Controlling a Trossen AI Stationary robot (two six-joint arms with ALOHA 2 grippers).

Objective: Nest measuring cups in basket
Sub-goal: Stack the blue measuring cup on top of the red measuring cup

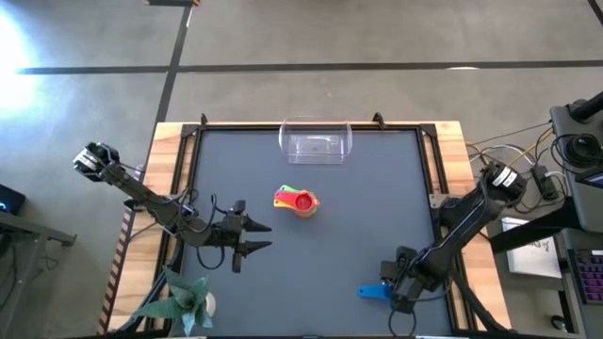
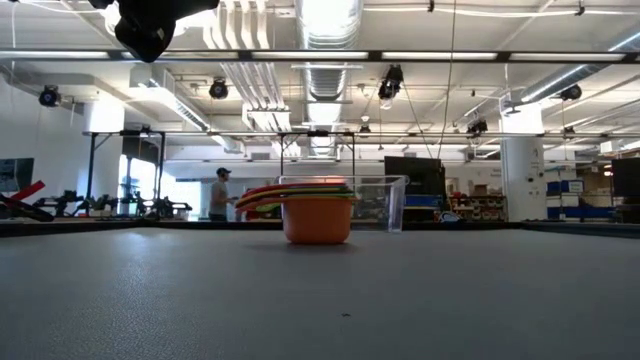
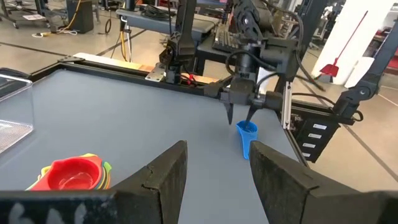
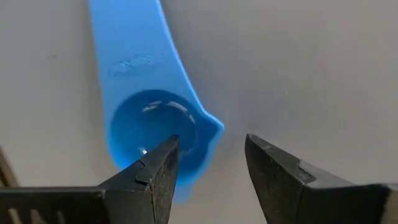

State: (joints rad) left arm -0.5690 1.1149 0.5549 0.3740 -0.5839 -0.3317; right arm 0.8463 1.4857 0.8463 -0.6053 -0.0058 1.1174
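The blue cup point(image 4: 155, 134) lies alone near the bench's front right edge, well apart from the stack of cups point(image 1: 298, 201) (red on top, orange at the bottom) at mid-bench and the clear basket point(image 1: 315, 143) by the far edge. It looks light, stiff and slick, so it will likely skate if nudged; pinching the bowl's thin wall, one finger inside and one outside, seems surest. The right hand point(image 4: 208, 168) hangs right over it, fingers apart, one above the bowl, the other past its rim, clamped on nothing. The left hand point(image 3: 217, 165) waits near the front left, fingers apart and empty, beside the plant point(image 1: 184, 303).
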